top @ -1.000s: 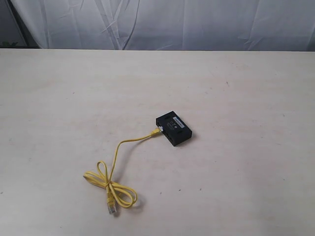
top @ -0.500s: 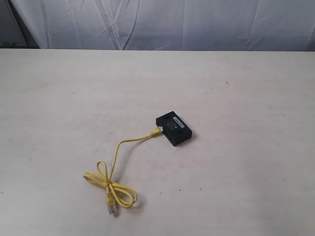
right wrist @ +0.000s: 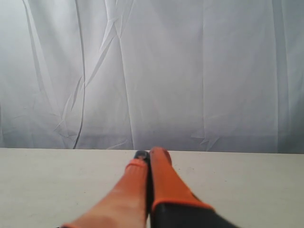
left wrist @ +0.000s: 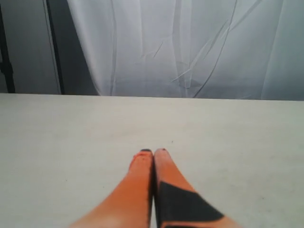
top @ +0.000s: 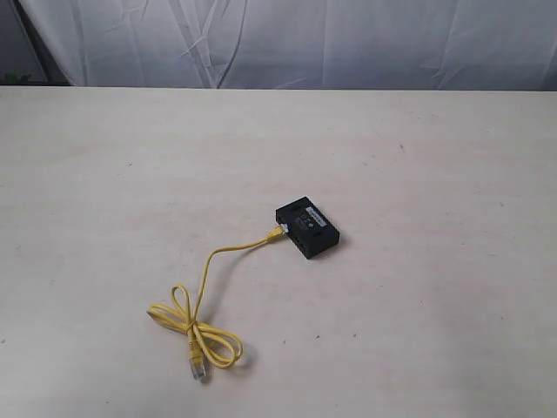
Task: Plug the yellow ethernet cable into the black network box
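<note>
The black network box [top: 306, 228] lies flat near the middle of the table in the exterior view, a white label on its top. The yellow ethernet cable [top: 209, 272] runs from the box's left side, where one plug [top: 274, 233] touches it, down to loose loops and a free clear plug [top: 199, 369] near the front edge. Neither arm shows in the exterior view. My left gripper [left wrist: 153, 152] is shut, its orange fingers pressed together over bare table. My right gripper [right wrist: 151, 153] is shut too, holding nothing. Box and cable are out of both wrist views.
A pale tabletop [top: 435, 157] spreads on all sides of the box. A creased white curtain [top: 305, 39] hangs behind its far edge. A dark upright frame [left wrist: 52, 47] stands at the curtain's side in the left wrist view.
</note>
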